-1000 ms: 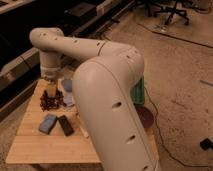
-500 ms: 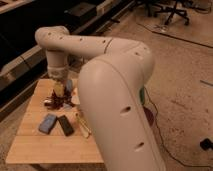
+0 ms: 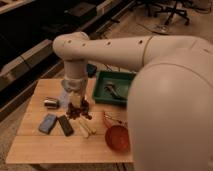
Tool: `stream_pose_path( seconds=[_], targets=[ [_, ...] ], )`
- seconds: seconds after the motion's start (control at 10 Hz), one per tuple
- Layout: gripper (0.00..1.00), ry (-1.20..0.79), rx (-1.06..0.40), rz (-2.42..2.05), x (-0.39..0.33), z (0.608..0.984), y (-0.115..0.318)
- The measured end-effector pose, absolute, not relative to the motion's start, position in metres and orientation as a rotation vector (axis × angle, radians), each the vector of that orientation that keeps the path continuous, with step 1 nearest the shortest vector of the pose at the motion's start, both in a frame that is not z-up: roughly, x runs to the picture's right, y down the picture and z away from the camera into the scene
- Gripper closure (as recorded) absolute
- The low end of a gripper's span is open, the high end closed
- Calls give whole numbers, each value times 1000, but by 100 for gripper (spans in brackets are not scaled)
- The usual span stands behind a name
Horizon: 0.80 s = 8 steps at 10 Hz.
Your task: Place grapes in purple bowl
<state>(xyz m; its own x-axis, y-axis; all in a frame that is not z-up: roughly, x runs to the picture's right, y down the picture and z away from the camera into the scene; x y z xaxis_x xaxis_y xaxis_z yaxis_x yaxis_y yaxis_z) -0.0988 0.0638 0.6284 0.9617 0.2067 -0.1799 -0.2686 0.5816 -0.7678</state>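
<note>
In the camera view, the gripper (image 3: 76, 104) points down just left of the green tray (image 3: 120, 76), its jaws closed into the grapes (image 3: 81, 113), a bumpy dark red cluster at its tip. Whether the cluster touches the wooden table (image 3: 30, 145) cannot be told.

Farther left of the tray lie a shiny metal can (image 3: 51, 103), a flat blue sponge (image 3: 47, 123) and a dark oblong block (image 3: 65, 125). In front of the tray lie pale sticks (image 3: 85, 129) and a round, glossy orange bowl (image 3: 117, 138).

The smooth cream arm (image 3: 170, 100) covers the table to the right of the tray and cuts off the bowl's edge. A small dark item (image 3: 111, 90) inside the tray is too blurred to name.
</note>
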Motion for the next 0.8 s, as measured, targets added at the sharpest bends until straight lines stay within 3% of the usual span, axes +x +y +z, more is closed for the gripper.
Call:
stream_pose_path(
  seconds=[0.8],
  targets=[
    [100,112,-825,688,88,576,115]
  ],
)
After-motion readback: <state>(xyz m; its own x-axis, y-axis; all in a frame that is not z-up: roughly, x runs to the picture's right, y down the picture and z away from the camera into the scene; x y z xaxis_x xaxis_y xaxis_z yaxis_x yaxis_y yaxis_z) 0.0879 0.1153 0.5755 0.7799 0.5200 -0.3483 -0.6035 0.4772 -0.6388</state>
